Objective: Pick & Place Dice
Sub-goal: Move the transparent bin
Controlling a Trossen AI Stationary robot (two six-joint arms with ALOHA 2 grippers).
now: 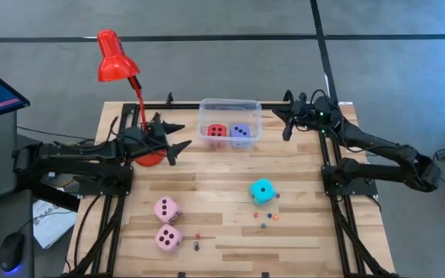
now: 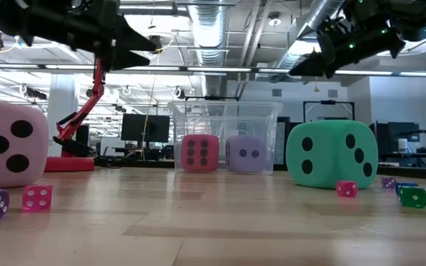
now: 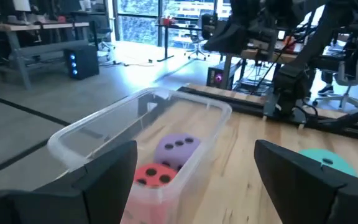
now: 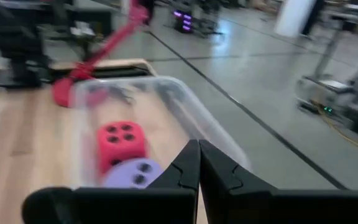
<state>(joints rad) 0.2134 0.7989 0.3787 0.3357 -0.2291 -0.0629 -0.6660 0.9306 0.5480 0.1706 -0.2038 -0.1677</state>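
Since the red die [image 1: 217, 130] and lavender die [image 1: 240, 131] already sit in the clear bin [image 1: 229, 105], we judge the two pink dice [image 1: 167, 208] next, lying on the worktop [image 1: 215, 193] near and slightly right of our open, empty left hand [image 1: 178, 135]; the right hand [image 1: 285, 123], closed on nothing, has the cyan die [image 1: 263, 191] nearer.

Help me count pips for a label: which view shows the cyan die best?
The low view: the cyan die stands large, two pipped faces visible. The high view shows only its top, small; the left wrist view catches an edge; the right wrist view misses it.
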